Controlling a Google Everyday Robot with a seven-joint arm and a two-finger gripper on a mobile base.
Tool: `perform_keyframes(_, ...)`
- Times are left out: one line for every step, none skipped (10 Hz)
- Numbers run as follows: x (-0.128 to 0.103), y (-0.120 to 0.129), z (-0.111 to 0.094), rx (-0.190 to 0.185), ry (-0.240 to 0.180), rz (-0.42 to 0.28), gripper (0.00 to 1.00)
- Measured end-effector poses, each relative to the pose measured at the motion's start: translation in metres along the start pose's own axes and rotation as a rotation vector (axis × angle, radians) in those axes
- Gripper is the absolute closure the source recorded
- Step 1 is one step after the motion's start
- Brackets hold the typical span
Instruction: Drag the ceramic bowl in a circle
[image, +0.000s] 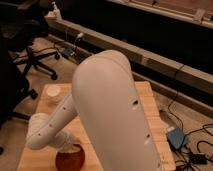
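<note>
The ceramic bowl (70, 159), glossy orange-red, sits near the front edge of the wooden table (150, 107), left of centre; its lower part is cut off by the picture's edge. My white arm fills the middle of the view and bends down to the bowl. My gripper (66, 146) reaches the bowl's rim from above and left and is mostly hidden behind the arm's wrist segment. The bowl's inside is hidden by the arm.
A small white round cup (53, 92) stands at the table's far left corner. A black office chair (27, 55) stands on the floor to the left. A blue box (176, 137) and cables lie on the floor to the right. A long bench runs behind.
</note>
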Motion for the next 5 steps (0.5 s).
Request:
perform_keyframes(-0.012,0.016,-0.007,-0.013,-0.022,-0.039,1.0)
perform_keyframes(-0.026,0.029,-0.014,-0.024,-0.045,-0.068,1.0)
perform_keyframes(-0.041,0.04,-0.021,-0.031,-0.07,-0.094,1.0)
perform_keyframes(-0.064,0.051,-0.031,-0.037,-0.106,-0.12,1.0)
perform_keyframes(-0.079,0.057,-0.038,-0.041,-0.129,-0.131,1.0)
